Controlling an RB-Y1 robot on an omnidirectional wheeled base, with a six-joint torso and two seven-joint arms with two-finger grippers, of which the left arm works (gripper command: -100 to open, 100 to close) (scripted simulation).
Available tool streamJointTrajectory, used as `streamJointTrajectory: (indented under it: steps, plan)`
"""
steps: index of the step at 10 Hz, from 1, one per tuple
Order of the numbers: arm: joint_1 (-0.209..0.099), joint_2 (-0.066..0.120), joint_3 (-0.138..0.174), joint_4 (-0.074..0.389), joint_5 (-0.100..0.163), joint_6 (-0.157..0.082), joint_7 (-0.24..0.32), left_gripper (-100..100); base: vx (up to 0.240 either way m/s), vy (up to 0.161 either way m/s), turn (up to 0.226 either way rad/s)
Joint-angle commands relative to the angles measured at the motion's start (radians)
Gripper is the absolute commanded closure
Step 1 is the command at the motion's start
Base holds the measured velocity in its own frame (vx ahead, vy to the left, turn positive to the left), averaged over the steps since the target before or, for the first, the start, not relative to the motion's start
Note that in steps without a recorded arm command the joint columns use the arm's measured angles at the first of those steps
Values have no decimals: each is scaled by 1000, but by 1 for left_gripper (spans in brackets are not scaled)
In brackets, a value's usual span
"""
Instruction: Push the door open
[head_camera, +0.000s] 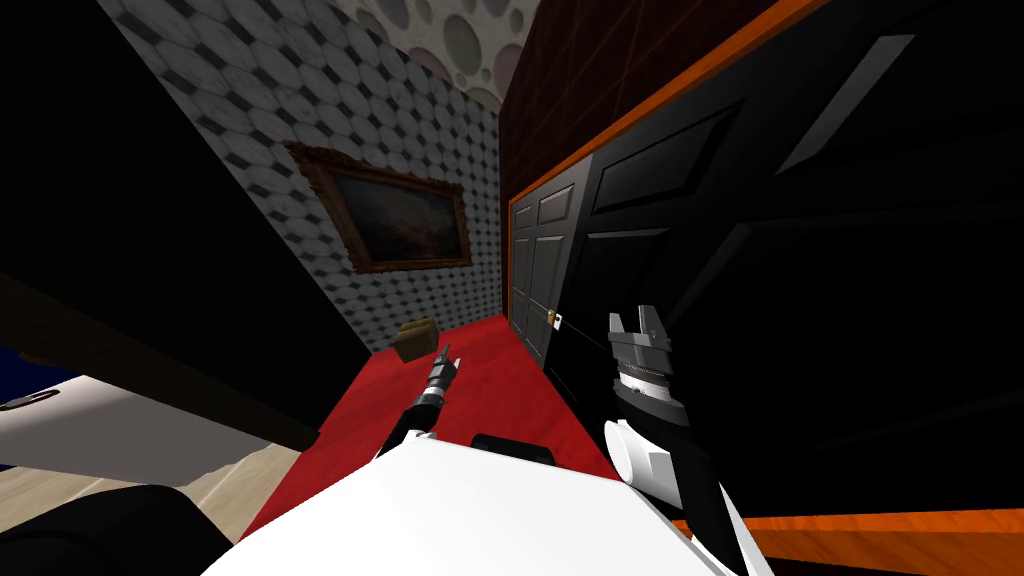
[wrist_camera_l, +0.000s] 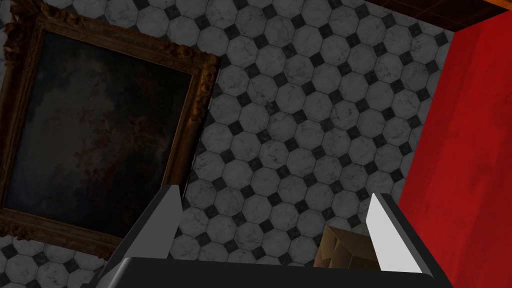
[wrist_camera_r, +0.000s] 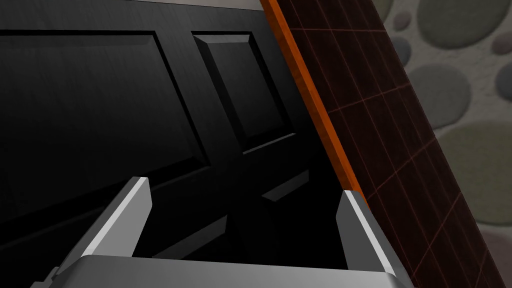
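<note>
The right claw (wrist_camera_r: 245, 197) is held spread near the black panelled door (wrist_camera_r: 100, 100), found on the robot's right. The left claw (wrist_camera_l: 272, 200) is likewise spread, over the red floor (head_camera: 500, 390).

Black panelled door (head_camera: 800, 250), recessed rectangular panels, orange frame (head_camera: 700, 75), close on the right
</note>
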Motion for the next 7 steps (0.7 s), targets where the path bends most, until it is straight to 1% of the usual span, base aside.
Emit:
streamJointTrajectory:
  steps: [1, 3, 4, 5, 6, 7]
  plan:
    - [10, 10, 2, 19, 20, 28, 0, -100, 94, 17, 59]
    - [14, 13, 3, 45, 41, 65, -5, -100, 97, 4, 47]
    - [17, 15, 4, 72, 61, 101, -10, -100, 158, 8, 109]
    - [17, 15, 4, 72, 61, 101, -10, -100, 113, -1, 41]
    - [19, 16, 5, 85, 72, 119, -13, -100, 66, -2, 32]
    - [23, 18, 6, 115, 94, 159, -18, -100, 115, -7, 87]
